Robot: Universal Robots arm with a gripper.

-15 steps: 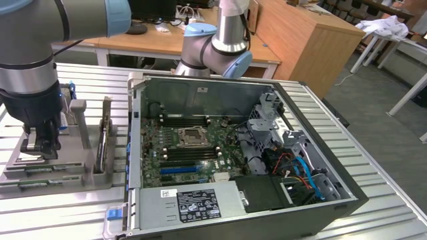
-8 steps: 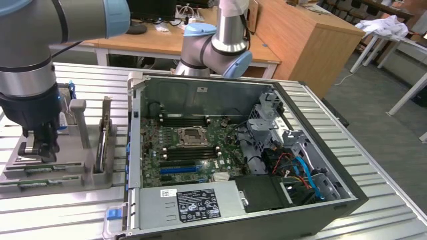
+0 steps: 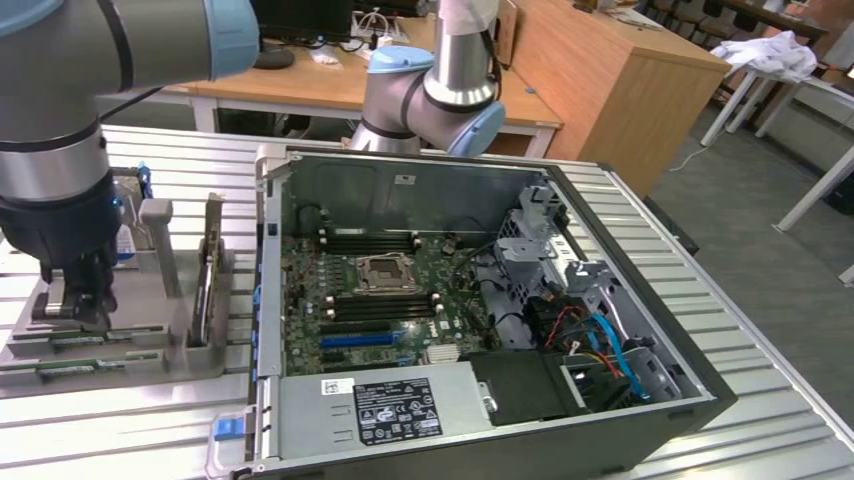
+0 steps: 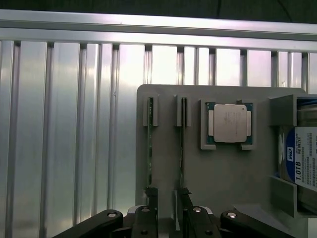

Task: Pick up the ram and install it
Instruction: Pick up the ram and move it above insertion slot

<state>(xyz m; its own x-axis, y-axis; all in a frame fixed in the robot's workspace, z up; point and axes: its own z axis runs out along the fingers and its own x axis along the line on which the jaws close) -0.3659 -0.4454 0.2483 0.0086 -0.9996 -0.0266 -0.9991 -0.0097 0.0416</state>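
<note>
Tool (image 4: 168, 194) spread, at tray (image 4: 163, 96) w/ 2 ram sticks (image 4: 149, 144), 1 CPU (image 4: 230, 123), 1 HDD (image 4: 303, 158).

The ribbed aluminium table (image 3: 134, 430) carries a grey parts holder (image 3: 200, 362) at the exterior view's left. An open computer case (image 3: 400, 175) lies on it just beside the holder.

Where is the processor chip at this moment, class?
In the wrist view, the processor chip sits in a square recess of the grey holder tray, between a ram stick and the blue-labelled hard drive.
</note>
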